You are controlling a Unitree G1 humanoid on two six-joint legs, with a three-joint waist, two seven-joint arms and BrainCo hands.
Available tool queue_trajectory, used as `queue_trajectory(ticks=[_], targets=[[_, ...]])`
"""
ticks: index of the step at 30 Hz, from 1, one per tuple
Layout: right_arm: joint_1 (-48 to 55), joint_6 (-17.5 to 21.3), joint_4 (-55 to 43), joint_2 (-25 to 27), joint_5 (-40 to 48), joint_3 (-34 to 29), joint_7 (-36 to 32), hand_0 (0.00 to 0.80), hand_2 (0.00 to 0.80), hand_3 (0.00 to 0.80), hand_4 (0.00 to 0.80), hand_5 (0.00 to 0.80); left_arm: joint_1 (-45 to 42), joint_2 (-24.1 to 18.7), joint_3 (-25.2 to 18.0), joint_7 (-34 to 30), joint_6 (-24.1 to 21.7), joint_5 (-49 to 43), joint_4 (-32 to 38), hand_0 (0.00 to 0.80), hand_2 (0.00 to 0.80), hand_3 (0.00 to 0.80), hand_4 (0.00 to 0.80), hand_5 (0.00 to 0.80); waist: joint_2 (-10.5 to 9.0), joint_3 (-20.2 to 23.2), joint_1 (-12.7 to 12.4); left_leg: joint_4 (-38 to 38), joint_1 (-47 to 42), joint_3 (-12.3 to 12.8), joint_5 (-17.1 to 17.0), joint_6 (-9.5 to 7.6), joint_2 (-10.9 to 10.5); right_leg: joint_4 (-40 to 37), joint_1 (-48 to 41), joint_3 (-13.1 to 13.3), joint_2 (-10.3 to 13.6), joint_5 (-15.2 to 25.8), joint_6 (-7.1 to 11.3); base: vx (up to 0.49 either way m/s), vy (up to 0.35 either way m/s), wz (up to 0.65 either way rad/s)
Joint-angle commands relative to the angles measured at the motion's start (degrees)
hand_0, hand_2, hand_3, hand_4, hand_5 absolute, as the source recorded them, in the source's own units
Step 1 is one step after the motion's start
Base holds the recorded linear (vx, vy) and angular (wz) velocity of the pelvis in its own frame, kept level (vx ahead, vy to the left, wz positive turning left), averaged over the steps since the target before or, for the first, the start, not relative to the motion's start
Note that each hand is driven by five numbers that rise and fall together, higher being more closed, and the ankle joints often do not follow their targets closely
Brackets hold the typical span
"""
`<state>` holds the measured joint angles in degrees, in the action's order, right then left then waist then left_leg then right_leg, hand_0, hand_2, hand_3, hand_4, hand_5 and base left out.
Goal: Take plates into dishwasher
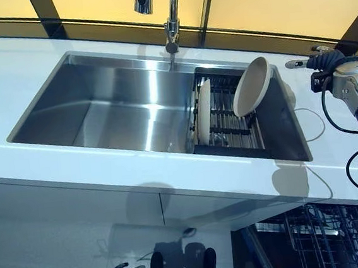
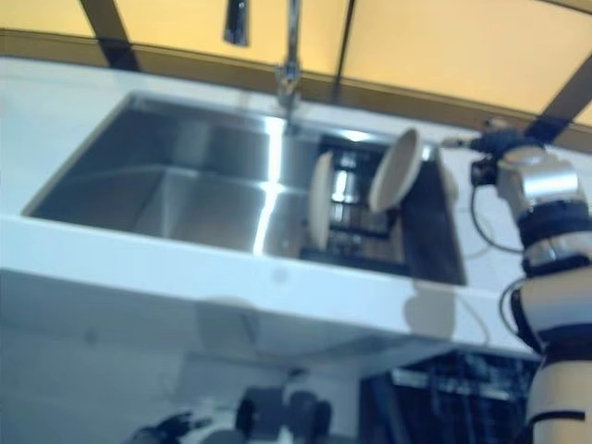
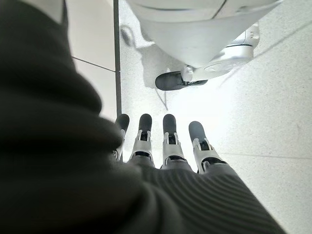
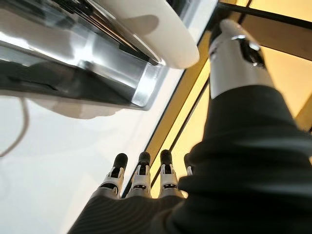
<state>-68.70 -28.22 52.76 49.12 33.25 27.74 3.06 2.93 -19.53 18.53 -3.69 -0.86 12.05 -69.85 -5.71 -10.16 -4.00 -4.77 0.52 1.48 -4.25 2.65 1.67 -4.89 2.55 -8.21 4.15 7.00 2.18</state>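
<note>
Down at the far left, the left robot hand [image 3: 165,141] hangs low beside the cabinet front, away from the work; its own wrist view shows its fingers [image 3: 144,132] straight and spread over the pale floor [image 3: 273,102], holding nothing. Above it runs the white tabletop [image 1: 47,153], with a wide steel sink [image 1: 113,108] sunk into it and a tap [image 1: 171,27] rising at the back edge. The left part of the sink basin holds nothing that can be seen. In the right part sits a dark rack [image 1: 229,126]. A white plate [image 1: 203,111] stands upright on edge at the left side of that rack. Further right, a second, beige plate [image 1: 252,86] leans tilted, its lower edge in the rack and its upper rim lifted above the sink's edge. Just beyond the sink's right end, the right robot hand [image 4: 141,178] is over the tabletop near the window frame, close to the tilted plate but apart from it; its fingers [image 4: 117,170] are straight and its thumb [image 4: 234,53] points toward the plate's rim without touching, so it grips nothing. Below the tabletop at the lower right, the wire dishwasher rack [image 1: 328,233] shows with no plate visible in it.
</note>
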Motion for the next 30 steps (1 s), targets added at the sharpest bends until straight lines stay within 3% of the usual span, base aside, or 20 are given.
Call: queue_trajectory(ticks=[1,11,30], targets=[[-11.3,0.35,0.46,1.05,-0.12,4.45,1.64,0.0,0.0,0.0,0.0,0.0,2.9,-1.39,2.16,1.19,-0.56,1.46,-2.25,0.0,0.0,0.0,0.0,0.0,-1.64,-1.37,-1.15,-0.23,0.63,-1.65,1.83,-0.82,-0.73,0.87,0.89,0.72,3.12,2.08,5.11,0.0,0.0,0.0],[-14.69,-1.08,3.94,-1.38,3.48,5.61,3.18,0.0,0.0,0.0,0.0,0.0,3.67,-1.41,2.86,1.1,-2.06,3.94,-2.17,0.0,0.0,0.0,0.0,0.0,-1.93,-2.97,-1.99,-0.23,2.39,-2.61,1.21,-0.59,-0.95,0.75,1.67,0.29,2.91,1.87,4.79,-0.019,0.007,0.0],[-17.29,-0.72,7.66,-2.21,2.05,7.02,1.97,0.0,0.0,0.0,0.0,0.0,3.12,-1.52,2.75,1.23,-2.32,4.69,-2.9,0.0,0.0,0.0,0.0,0.0,-3.29,-3.1,-2.9,-0.23,1.86,-3.15,1.53,-0.51,-0.94,0.69,0.64,-0.42,2.67,1.41,4.67,0.0,0.0,0.0]])
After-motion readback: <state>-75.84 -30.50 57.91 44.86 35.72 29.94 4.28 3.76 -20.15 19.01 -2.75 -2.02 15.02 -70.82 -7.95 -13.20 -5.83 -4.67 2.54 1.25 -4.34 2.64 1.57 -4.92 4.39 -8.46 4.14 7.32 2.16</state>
